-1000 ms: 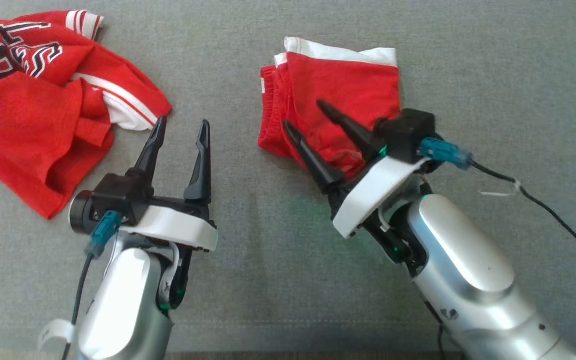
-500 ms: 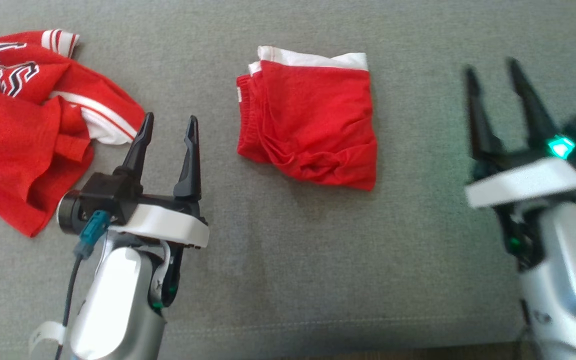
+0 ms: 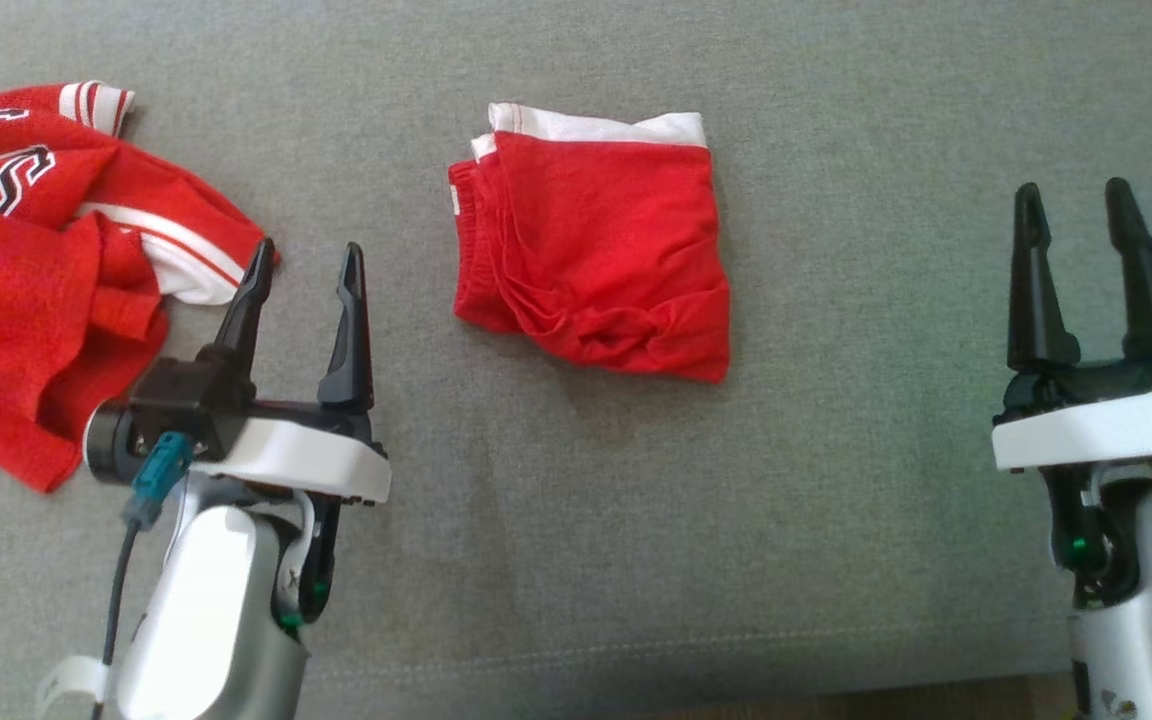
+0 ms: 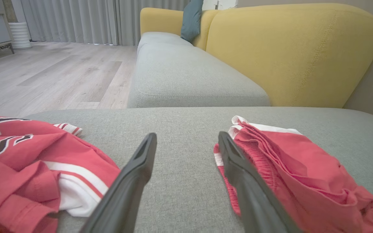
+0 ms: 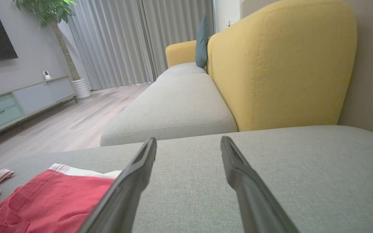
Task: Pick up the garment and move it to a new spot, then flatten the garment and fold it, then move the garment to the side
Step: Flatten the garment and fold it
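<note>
Resting folded, the garment lies between two empty grippers.
The folded garment [image 3: 591,250] lies mid-cushion [image 3: 576,560], clear of the left gripper [image 3: 307,248] and right gripper [image 3: 1073,188], both with fingers spread. Likely risk: pinching only the top layer would drag the fold open (its near edge looks bunched), and the left gripper, just beside the crumpled jersey [image 3: 26,300], could snag it.

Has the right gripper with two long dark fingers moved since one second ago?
Yes. The right gripper was over the folded red garment with white trim; now it stands open, apart from that garment, toward the robot's right.
</note>
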Motion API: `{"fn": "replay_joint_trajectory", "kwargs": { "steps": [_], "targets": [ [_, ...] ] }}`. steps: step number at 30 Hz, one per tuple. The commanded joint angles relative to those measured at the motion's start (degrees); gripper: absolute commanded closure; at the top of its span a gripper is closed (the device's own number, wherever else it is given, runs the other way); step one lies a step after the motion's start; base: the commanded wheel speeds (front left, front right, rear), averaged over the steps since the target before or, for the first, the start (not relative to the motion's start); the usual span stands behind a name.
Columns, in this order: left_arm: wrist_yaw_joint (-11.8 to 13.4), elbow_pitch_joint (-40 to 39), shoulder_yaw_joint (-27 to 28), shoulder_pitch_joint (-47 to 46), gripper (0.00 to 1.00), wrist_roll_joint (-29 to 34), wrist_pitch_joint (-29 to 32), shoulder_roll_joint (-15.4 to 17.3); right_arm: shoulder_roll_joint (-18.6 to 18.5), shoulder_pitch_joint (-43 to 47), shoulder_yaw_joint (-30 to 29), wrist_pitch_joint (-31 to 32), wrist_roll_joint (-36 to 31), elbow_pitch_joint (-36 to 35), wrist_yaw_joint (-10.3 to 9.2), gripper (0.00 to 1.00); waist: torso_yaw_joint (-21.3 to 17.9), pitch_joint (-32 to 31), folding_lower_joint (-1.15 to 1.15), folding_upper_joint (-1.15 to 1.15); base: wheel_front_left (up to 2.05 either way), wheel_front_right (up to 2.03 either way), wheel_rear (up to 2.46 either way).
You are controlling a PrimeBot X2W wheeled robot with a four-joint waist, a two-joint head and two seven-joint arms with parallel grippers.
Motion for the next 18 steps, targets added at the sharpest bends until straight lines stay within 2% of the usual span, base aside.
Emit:
{"fn": "replay_joint_trajectory", "kwargs": {
  "steps": [1,13,14,15,18],
  "targets": [
    [0.57,-2.18,1.9,-0.85,0.0,0.26,-0.29,1.22,0.06,0.07,1.02,0.46,-0.51,-2.47,-0.04,0.0,0.09,-0.08,0.0,0.0,0.0,0.0,0.0],
    [1.01,-2.55,1.45,-0.66,0.0,0.17,-0.29,1.24,-0.29,0.3,2.0,1.48,-0.24,-2.67,-0.04,0.0,0.65,-0.47,0.0,0.0,0.0,0.0,0.0],
    [1.02,-2.6,1.41,-0.66,0.0,0.16,-0.29,1.23,-0.38,0.28,2.13,1.75,-0.12,-2.52,-0.04,0.58,0.69,-0.46,0.0,0.0,0.0,0.0,0.0],
    [1.03,-2.64,1.35,-0.67,0.0,0.14,-0.29,1.22,-0.47,0.25,2.16,2.14,0.0,-2.18,-0.04,1.0,0.73,-0.43,0.0,0.0,0.0,0.0,0.0],
    [1.06,-2.76,1.18,-0.8,0.0,0.11,-0.29,1.18,-0.89,-0.63,3.58,2.76,0.68,-0.76,-0.04,1.0,0.87,-0.1,0.0,0.0,0.0,0.0,0.0]
  ]
}}
